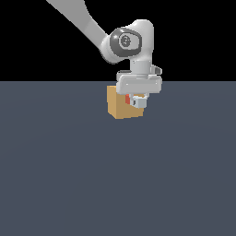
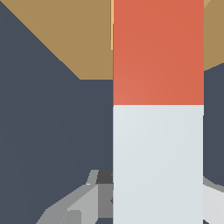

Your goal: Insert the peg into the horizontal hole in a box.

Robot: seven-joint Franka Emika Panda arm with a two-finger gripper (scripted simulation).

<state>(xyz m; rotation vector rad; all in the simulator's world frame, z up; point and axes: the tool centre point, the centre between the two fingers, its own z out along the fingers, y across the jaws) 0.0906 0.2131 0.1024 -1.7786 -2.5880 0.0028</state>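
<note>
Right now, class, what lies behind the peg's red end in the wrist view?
Behind the peg, held by the end effector, the tan box shows on both sides. The hole cannot be seen: the peg covers that part of the box.

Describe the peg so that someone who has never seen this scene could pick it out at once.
Start at the grey-white robot arm reaching down over the dark grey-blue floor, and follow it to the gripper beside the small tan-orange cube. The long square-section bar in that gripper is the peg. It alone is two-coloured: a red-orange end towards the cube, the rest white.
</note>
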